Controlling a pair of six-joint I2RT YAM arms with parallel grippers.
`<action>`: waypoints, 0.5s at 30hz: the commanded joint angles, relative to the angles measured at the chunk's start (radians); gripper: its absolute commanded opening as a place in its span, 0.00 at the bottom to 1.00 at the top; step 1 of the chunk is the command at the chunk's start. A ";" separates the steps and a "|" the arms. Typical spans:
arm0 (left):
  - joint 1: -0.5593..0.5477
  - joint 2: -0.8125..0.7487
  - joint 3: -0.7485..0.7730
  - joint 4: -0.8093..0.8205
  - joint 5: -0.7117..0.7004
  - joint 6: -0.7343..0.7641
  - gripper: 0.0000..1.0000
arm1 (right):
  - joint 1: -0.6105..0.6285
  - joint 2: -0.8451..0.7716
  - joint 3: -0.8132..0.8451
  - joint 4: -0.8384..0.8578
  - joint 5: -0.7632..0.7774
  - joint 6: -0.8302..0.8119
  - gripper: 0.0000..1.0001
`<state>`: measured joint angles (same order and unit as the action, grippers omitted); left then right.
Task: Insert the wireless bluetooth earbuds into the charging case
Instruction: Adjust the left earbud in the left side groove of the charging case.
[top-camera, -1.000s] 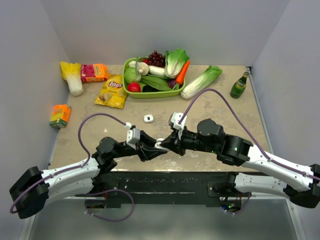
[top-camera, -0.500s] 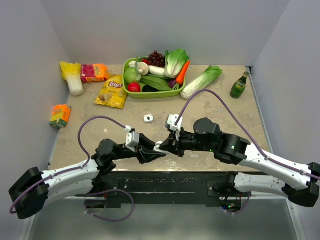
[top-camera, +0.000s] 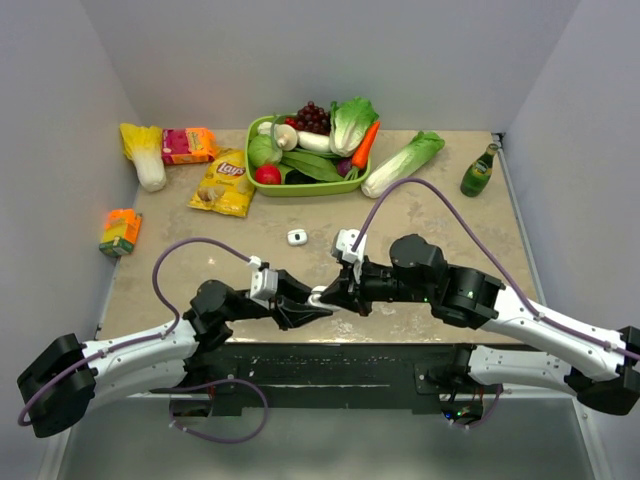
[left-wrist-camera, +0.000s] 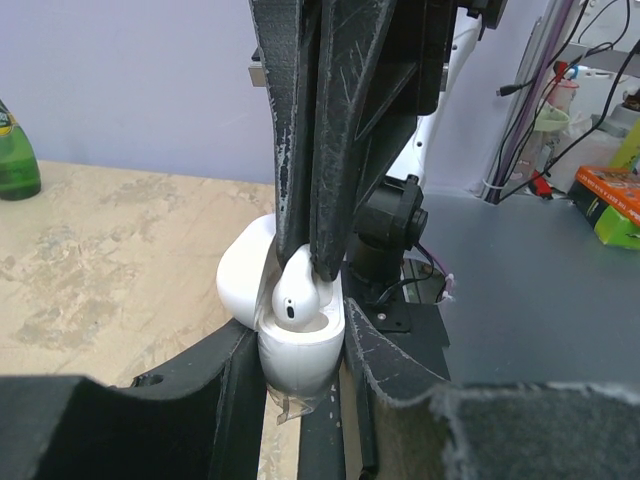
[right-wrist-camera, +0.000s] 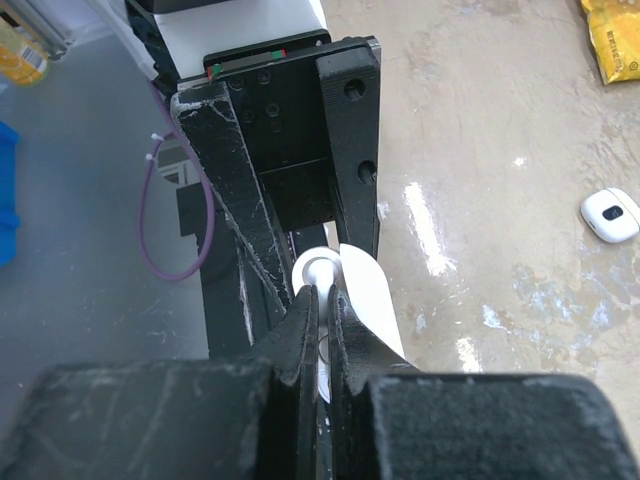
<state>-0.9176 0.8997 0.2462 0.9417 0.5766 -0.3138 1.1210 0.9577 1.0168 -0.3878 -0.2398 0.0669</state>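
My left gripper (left-wrist-camera: 300, 372) is shut on the white charging case (left-wrist-camera: 298, 352), holding it upright with its lid (left-wrist-camera: 243, 276) swung open. One earbud (left-wrist-camera: 292, 296) sits with its stem down in the case's opening. My right gripper (right-wrist-camera: 319, 303) comes down from above and is shut on that earbud (right-wrist-camera: 322, 271), with the case lid (right-wrist-camera: 371, 300) just to the right of its fingers. In the top view both grippers meet at the case (top-camera: 317, 296), near the table's front edge. No other earbud shows.
A second small white case (top-camera: 296, 237) lies on the table behind the grippers. Farther back are a green tray (top-camera: 300, 187) of vegetables, a chips bag (top-camera: 224, 182), a lettuce (top-camera: 403, 162), a green bottle (top-camera: 479, 172), an orange box (top-camera: 120, 230) and a cabbage (top-camera: 146, 158).
The right gripper's jaws have closed tighter on the earbud. Both wrists have shifted a little toward the near edge, still meeting at the case.
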 joint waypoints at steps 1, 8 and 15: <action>-0.003 -0.001 -0.010 0.040 -0.030 0.050 0.00 | 0.005 -0.028 0.063 0.000 -0.076 0.008 0.00; -0.007 0.015 -0.004 0.011 -0.043 0.062 0.00 | 0.005 -0.030 0.086 -0.002 -0.090 0.014 0.00; -0.009 0.004 0.002 0.011 -0.035 0.061 0.00 | 0.005 -0.024 0.082 -0.028 -0.075 0.001 0.00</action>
<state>-0.9237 0.9150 0.2462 0.9108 0.5457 -0.2825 1.1221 0.9459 1.0657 -0.4057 -0.2989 0.0715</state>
